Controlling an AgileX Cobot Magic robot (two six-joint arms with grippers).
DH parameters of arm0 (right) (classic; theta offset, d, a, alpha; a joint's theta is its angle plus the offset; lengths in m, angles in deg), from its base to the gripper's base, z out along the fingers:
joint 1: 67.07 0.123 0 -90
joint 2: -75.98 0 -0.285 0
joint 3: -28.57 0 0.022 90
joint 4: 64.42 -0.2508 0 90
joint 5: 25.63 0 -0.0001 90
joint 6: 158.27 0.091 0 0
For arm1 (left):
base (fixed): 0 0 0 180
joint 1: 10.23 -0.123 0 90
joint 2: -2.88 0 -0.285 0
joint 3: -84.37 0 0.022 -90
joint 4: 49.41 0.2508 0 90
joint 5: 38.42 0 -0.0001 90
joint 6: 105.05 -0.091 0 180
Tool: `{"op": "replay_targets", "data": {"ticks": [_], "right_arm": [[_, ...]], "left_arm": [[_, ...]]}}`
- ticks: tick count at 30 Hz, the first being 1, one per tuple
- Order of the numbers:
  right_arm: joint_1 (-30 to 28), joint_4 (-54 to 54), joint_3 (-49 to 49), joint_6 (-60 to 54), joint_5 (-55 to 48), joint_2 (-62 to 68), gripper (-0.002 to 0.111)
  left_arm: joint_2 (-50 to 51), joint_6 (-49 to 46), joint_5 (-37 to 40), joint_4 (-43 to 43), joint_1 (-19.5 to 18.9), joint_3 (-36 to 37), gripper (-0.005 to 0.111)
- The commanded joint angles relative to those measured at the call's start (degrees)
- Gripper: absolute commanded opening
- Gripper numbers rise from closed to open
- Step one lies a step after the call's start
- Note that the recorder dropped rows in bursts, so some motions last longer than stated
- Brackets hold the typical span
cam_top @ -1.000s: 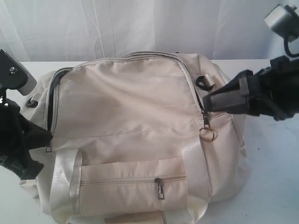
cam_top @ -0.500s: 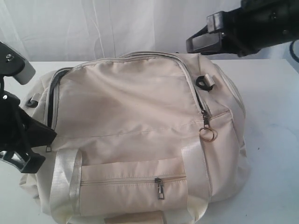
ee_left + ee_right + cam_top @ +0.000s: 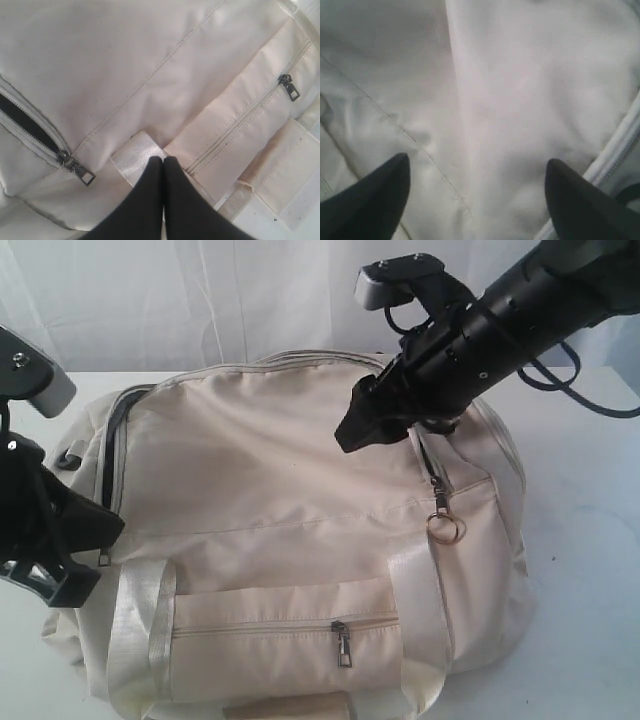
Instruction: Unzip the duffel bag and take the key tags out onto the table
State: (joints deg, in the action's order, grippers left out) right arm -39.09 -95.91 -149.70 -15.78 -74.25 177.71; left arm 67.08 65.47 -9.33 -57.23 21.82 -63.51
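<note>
The cream-white duffel bag [image 3: 280, 470] lies on the white table [image 3: 585, 580]. Its main zip gapes dark along the left end [image 3: 108, 465]. A metal pull with a ring [image 3: 445, 525] hangs at the right end. My right gripper [image 3: 352, 432] hovers open over the top panel, and only bag fabric [image 3: 520, 75] shows between its fingertips [image 3: 395, 172]. My left gripper [image 3: 100, 525] is shut at the bag's left end. Its tips [image 3: 162, 161] rest by a satin strap [image 3: 135, 157], near a zip pull [image 3: 80, 171]. The key tags are hidden.
A zipped front pocket with a small pull [image 3: 342, 643] faces the near edge. A black D-ring [image 3: 438, 416] sits by the right arm. White curtain [image 3: 200, 300] hangs behind the table.
My right gripper left the ringed zip pull, rose up and away, then swung left and down over the bag's top panel. The left gripper has barely shifted.
</note>
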Motion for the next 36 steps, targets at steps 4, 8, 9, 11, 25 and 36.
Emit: {"op": "replay_targets", "data": {"ticks": [4,8,9,11,25,36], "right_arm": [[0.1,2.0,-0.6,0.4,3.2,3.8,0.078],[0.2,1.8,-0.6,0.4,3.4,6.0,0.076],[0.2,1.8,-0.6,0.5,3.4,6.6,0.075],[0.5,1.8,-0.6,0.8,3.3,7.5,0.070],[0.7,1.5,-0.7,0.8,-8.5,2.8,0.000],[0.7,0.0,-0.5,0.0,-9.5,-7.0,0.000]], "left_arm": [[-0.3,0.4,-0.2,-0.8,0.0,-0.3,0.000],[-0.3,0.4,-0.4,-0.8,0.0,-0.3,0.000],[-0.3,0.4,-0.4,-0.8,0.0,-0.3,0.000],[-0.3,0.4,-0.4,-0.8,0.0,-0.3,0.000],[-0.4,0.4,0.4,-1.1,0.0,-0.3,0.000],[-0.4,0.4,1.1,-2.6,0.0,-0.3,0.000]]}}
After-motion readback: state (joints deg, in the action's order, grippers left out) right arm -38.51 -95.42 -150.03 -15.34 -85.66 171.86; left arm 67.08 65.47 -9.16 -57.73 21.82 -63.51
